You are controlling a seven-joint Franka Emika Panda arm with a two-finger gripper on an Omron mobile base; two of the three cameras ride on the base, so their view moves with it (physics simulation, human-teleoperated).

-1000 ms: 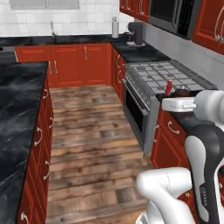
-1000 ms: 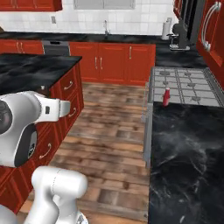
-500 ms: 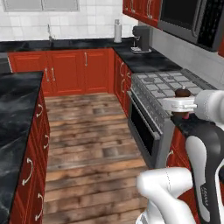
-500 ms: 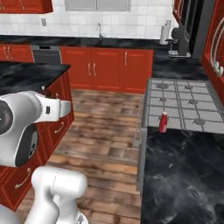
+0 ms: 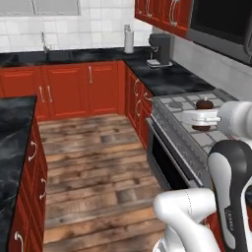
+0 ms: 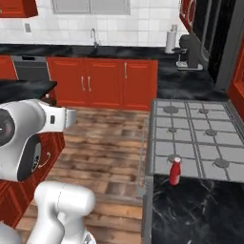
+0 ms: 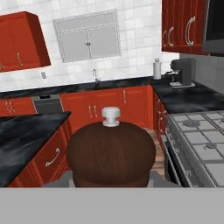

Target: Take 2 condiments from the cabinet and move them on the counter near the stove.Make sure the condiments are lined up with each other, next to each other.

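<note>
**Claw closed on the brown shaker; red bottle standing by the stove**

The claw [image 5: 202, 116] is closed on the squat dark-brown shaker [image 7: 113, 153], held up in the air over the stove [image 5: 197, 123] as seen from the left base view. In the hand view the shaker sits directly ahead of the camera, its rounded top and small pale knob facing the lens.

The slim red bottle [image 6: 175, 171] stands upright on the black table [image 6: 195, 209], at the edge where the table meets the stove's near side, just beside the front burner grate.

The shaker and the red bottle are apart.

A paper towel roll [image 6: 170, 42] and a dark coffee machine [image 6: 189, 52] stand on the far table corner.
</note>
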